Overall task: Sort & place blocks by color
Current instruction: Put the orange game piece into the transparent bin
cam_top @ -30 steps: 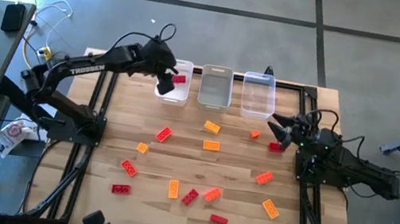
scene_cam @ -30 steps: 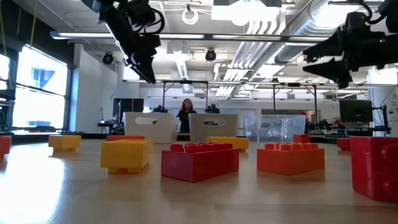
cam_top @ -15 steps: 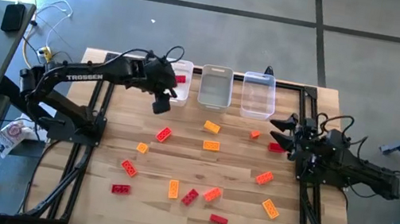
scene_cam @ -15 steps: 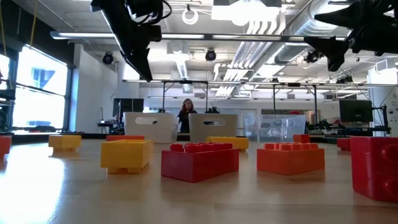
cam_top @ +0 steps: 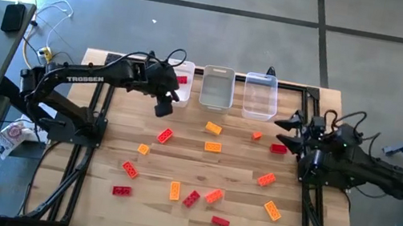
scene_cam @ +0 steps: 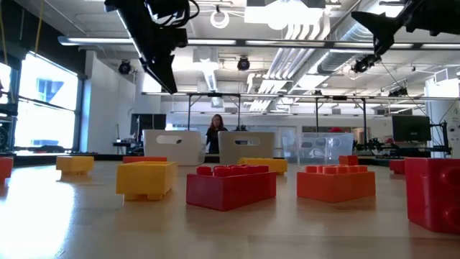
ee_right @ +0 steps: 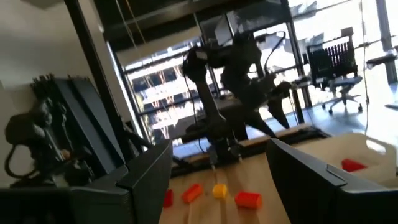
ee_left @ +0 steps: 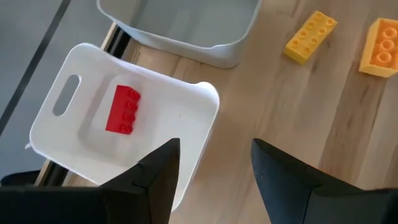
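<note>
Left gripper (cam_top: 163,107): I see it spread, empty.
Red block (cam_top: 165,135): six o'clock of it, probably nearest; axis diagonal.
Right gripper (cam_top: 287,127): parted, waiting.

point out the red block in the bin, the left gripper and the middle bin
red block (ee_left: 122,109), left wrist view, its studded top.
left gripper (cam_top: 163,107), high view, between its fingertips.
middle bin (cam_top: 216,99), high view, its near rim.

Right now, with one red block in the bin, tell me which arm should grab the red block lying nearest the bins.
Left. The left gripper hangs open and empty beside the bin, almost over that red block. The right gripper, also open, is at the table's far right edge, several blocks away.
</note>
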